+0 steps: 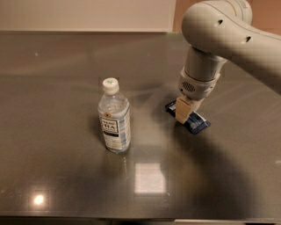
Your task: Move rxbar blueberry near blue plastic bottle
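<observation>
The pale cream gripper (184,112) points straight down and sits low over the table, right of centre. Its tip is at the middle of the flat, dark navy-blue rxbar blueberry wrapper (197,124). From where I stand I cannot tell whether the claw is clamped on the bar or only set against it, because its tip hides the bar's middle.

The bar lies slantwise on the table. A short end pokes out up and to the left of the gripper, and a longer end pokes out down and to the right.

Above the gripper rises a thick, rounded light-grey robot arm (219,30). Its wrist is upright and its upper link runs off the right edge.

To the left of the bar, with bare table between them, stands the small clear blue plastic bottle (115,123). It is upright, with a white cap (110,84) and a pale label with dark lettering.

Everything rests on a dark grey, glossy table (57,70). The surface shows a bright square reflection (150,178) in front of the bottle and the arm's shadow spreading below the bar. A pale wall (88,13) runs behind the table.
</observation>
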{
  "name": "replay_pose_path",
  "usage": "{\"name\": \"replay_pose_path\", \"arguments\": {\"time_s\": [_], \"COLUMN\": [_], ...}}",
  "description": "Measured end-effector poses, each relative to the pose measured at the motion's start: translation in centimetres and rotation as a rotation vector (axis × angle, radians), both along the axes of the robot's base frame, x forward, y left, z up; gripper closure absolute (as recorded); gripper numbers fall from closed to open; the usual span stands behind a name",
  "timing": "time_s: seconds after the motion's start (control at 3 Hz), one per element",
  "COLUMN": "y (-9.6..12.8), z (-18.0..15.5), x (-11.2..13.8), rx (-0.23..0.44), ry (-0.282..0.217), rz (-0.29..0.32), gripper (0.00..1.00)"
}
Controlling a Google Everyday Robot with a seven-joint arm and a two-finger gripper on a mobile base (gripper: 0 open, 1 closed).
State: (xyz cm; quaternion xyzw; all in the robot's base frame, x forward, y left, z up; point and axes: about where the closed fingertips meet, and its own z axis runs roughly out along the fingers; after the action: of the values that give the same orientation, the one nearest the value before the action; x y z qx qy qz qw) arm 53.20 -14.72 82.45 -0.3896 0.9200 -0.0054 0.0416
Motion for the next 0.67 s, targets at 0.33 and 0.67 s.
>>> {"name": "replay_pose_path", "arguments": {"time_s": [0.33, 0.67], "y": [0.0, 0.6], "z": [0.1, 0.4], "x": [-0.4, -1.4], "rx": [-0.012, -0.018], "ry": [-0.001, -0.005], "rz": [0.013, 0.06], "gripper": [0.87, 1.0]}}
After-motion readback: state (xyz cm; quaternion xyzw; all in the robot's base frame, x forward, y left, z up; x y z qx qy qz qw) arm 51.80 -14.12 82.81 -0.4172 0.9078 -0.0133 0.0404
